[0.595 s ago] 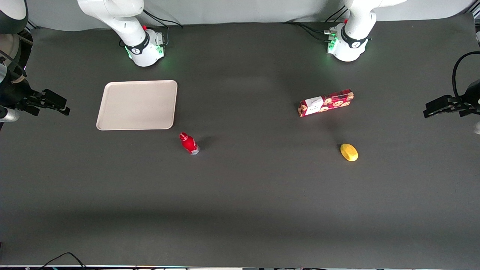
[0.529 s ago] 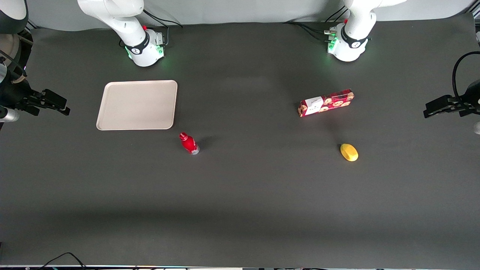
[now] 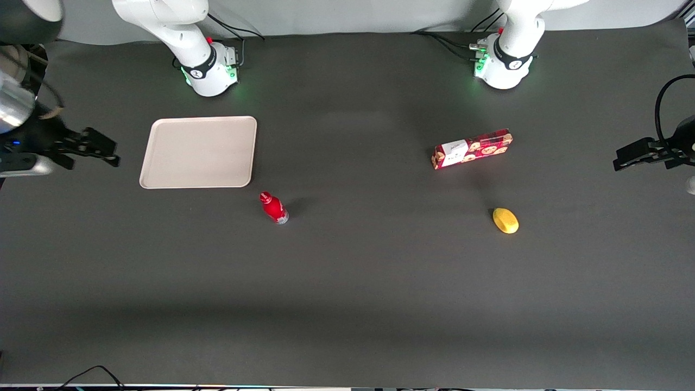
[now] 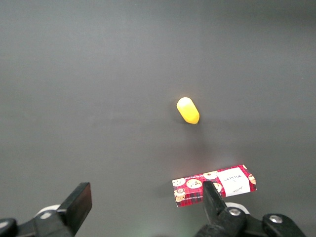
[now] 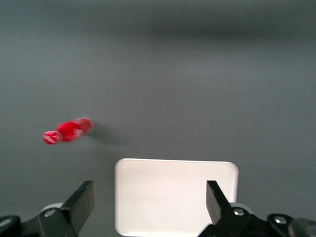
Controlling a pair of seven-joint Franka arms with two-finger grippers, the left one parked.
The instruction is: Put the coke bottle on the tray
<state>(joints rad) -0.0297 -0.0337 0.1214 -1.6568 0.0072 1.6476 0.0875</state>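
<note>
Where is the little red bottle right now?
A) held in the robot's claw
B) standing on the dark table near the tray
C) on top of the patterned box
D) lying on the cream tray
B: the coke bottle stands on the table just off the tray, nearer the front camera; the open claw hangs empty beside the tray.

Table layout: the tray [image 3: 198, 152] lies toward the working arm's end, with the gripper [image 3: 103, 152] beside it at the table's edge, fingers spread, and the coke bottle [image 3: 273, 208] near the tray's corner, nearer the front camera; the snack box [image 3: 472, 149] and yellow object [image 3: 505, 221] lie toward the parked arm's end.
</note>
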